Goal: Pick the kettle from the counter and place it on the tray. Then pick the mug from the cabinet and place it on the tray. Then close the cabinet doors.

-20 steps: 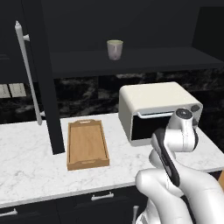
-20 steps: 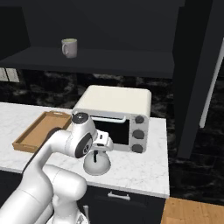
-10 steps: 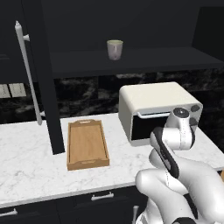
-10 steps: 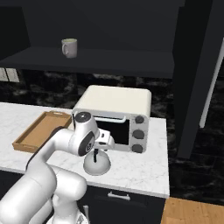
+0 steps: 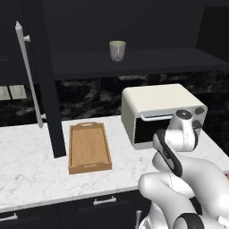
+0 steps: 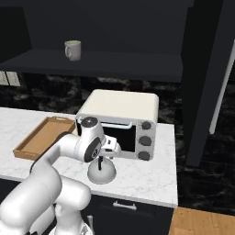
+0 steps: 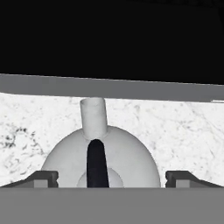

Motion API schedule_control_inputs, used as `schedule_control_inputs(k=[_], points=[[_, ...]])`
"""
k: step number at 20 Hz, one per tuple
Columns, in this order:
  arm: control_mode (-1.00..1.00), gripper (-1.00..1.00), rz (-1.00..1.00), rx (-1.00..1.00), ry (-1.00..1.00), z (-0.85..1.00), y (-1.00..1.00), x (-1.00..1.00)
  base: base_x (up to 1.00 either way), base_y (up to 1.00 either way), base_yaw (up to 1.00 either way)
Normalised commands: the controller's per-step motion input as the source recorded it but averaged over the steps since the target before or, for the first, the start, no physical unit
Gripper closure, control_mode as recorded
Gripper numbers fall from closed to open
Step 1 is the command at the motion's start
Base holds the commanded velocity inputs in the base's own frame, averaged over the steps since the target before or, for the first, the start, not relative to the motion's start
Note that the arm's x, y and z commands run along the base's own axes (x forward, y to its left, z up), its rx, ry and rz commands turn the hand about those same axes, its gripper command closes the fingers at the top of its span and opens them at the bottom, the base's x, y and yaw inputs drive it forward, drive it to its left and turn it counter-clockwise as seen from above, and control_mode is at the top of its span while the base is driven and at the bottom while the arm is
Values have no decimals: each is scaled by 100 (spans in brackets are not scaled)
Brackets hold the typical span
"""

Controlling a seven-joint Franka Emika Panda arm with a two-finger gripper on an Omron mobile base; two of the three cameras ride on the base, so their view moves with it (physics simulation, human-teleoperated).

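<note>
The arm (image 6: 89, 142) has eased lower over the kettle (image 6: 102, 172).

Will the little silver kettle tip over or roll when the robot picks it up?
Probably not: the kettle looks squat, sitting flat on the counter. Held by its thin black handle, it might swing. Its rounded sides could slip.

Kettle (image 7: 103, 159) pale silver-grey with a black handle; counter (image 5: 31, 172) white marble, faint grey veins; tray (image 5: 89, 148) light brown wood; mug (image 5: 117, 50) pale grey-white, greenish inside; cabinet (image 5: 134, 60) black; door (image 5: 47, 89) black with a silver bar; oven (image 6: 121, 120) cream-white, dark front.
</note>
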Motion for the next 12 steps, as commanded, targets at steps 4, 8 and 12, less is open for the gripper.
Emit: schedule_control_inputs(k=[4, 8, 12], points=[[-100, 100, 0, 0, 0, -4, 0, -32, 0, 0, 0], [-100, 100, 0, -1, 0, -3, 4, -21, 0, 0, 0], [-100, 100, 0, -1, 0, -5, 12, -12, 0, 0, 0]])
